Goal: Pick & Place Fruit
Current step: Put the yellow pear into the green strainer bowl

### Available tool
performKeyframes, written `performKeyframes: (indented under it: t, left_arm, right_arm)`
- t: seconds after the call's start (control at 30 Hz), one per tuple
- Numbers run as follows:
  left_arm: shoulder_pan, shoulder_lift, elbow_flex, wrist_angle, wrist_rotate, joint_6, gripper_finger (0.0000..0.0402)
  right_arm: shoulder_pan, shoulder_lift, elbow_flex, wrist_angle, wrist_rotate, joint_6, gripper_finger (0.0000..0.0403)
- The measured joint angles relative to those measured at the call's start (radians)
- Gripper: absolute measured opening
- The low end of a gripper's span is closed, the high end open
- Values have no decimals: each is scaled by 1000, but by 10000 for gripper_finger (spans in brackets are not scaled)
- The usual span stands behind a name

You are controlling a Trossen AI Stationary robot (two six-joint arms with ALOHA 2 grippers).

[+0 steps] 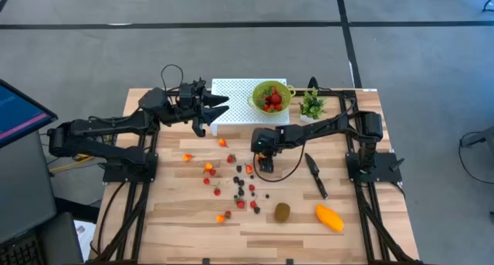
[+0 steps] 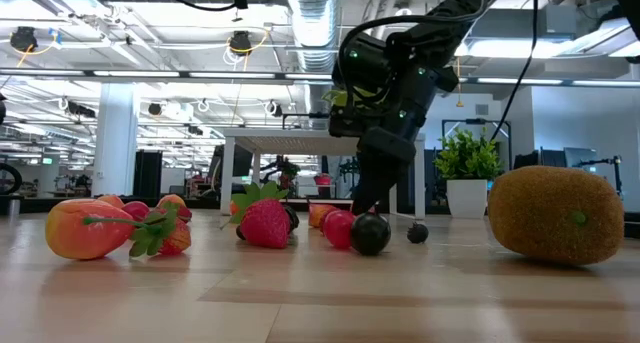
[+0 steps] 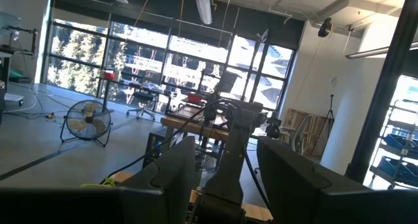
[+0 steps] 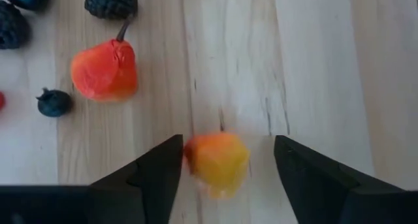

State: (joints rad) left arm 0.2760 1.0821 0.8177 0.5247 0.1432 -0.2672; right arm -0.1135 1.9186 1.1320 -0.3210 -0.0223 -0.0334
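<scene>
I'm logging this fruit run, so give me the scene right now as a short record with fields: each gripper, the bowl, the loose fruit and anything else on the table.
right gripper: open, low over the table, fingers straddling a small orange-yellow fruit piece
left gripper: open, raised by the white board, holding nothing
green bowl: on the white board, red fruit inside
loose fruit: small berries scattered mid-table; kiwi and mango near the front edge
other items: knife, potted plant

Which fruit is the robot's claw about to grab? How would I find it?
Find the green bowl at the table's back edge; just in front of it the right gripper hangs low over the wood, open. Between its two black fingers lies a small orange-yellow fruit. Its neighbours, a redder piece and dark berries, lie outside the fingers.
</scene>
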Motion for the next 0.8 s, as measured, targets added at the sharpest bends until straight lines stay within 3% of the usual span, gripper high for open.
performKeyframes:
  t: [0.43, 0.8]
  left_arm:
    - [0, 0, 0, 0, 0, 0, 159]
    - [0, 0, 0, 0, 0, 0, 159]
  right_arm:
    - [2, 0, 0, -30, -3, 26, 124]
    - [2, 0, 0, -31, -3, 26, 104]
